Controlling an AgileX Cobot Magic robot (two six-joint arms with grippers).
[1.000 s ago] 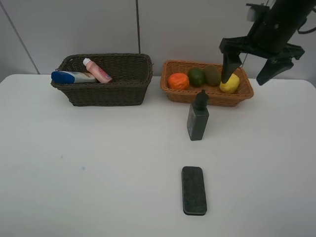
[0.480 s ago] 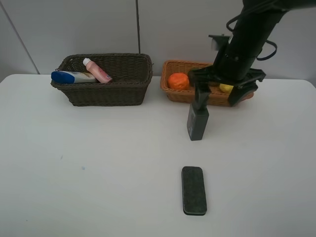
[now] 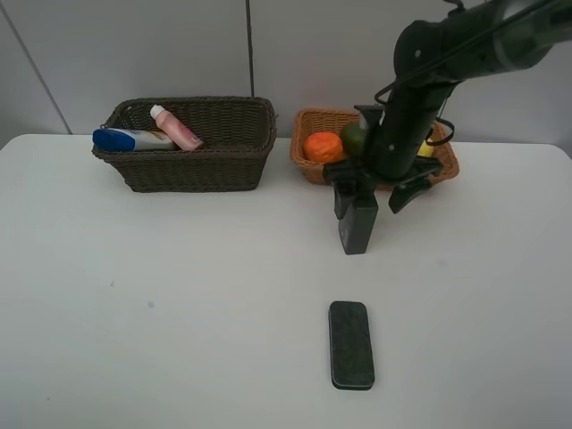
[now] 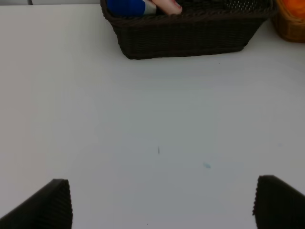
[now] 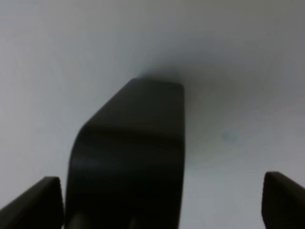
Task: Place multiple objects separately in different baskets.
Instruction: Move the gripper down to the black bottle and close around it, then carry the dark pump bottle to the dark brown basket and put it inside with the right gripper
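**Grasp step, claw not yet closed**

The table carries the dark brown basket and the tan basket. My right claw hangs wide open astride the upright dark grey bottle, gripping nothing. The left claw is wide open and empty too. Next, I reckon: lower, close, carry it to the dark brown basket beside the pink bottle. The eraser block lies apart.

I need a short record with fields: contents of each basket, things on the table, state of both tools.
dark brown wicker basket: white blue-capped bottle, pink bottle
light orange-tan wicker basket: orange, green avocado; rest mostly hidden by arm
white table: upright dark grey bottle, flat dark eraser block
right tool: open, at grey bottle's top
left tool: open, empty
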